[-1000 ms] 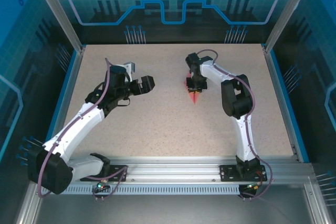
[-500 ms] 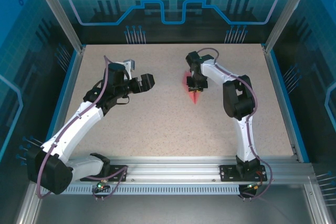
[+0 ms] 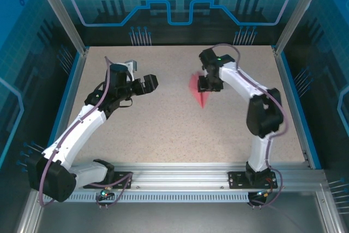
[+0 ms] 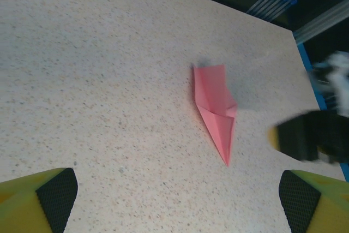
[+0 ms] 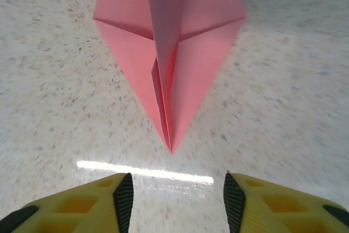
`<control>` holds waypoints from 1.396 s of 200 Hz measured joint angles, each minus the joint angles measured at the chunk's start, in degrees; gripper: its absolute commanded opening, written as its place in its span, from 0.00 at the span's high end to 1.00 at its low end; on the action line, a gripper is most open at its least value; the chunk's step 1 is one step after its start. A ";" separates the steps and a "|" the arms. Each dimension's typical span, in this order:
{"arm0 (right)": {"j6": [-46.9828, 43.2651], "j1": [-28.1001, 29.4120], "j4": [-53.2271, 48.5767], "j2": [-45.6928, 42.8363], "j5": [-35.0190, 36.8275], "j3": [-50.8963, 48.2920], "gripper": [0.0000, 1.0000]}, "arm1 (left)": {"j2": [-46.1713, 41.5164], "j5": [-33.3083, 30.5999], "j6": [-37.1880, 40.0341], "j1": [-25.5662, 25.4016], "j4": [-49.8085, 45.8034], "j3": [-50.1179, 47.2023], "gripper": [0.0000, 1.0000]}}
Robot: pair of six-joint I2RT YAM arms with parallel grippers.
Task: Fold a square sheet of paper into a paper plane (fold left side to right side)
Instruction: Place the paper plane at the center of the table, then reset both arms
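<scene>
The pink-red paper plane [image 3: 198,92] lies on the table as a slim pointed dart, its tip toward the near edge. In the right wrist view the paper plane [image 5: 169,53] shows a centre ridge and two spread wings. My right gripper [image 5: 174,200] is open just beyond the tip, with only bare table between its fingers. From above, the right gripper [image 3: 208,84] hovers at the plane's far right side. My left gripper [image 3: 152,82] is open, well left of the plane. Its own camera sees the paper plane [image 4: 217,107] ahead, and the left gripper [image 4: 177,205] holds nothing.
The speckled beige table [image 3: 163,129] is bounded by blue rails and an aluminium frame. The blurred right arm [image 4: 311,135] crosses the right side of the left wrist view. Both arm bases sit on the rail at the near edge.
My right gripper has let go of the plane and risen, so more of the paper shows. The left gripper has barely moved.
</scene>
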 measured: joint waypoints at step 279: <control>-21.75 -20.28 93.18 -20.52 2.23 -68.89 0.00 | 13.33 -14.19 25.90 14.43 61.35 -38.38 0.01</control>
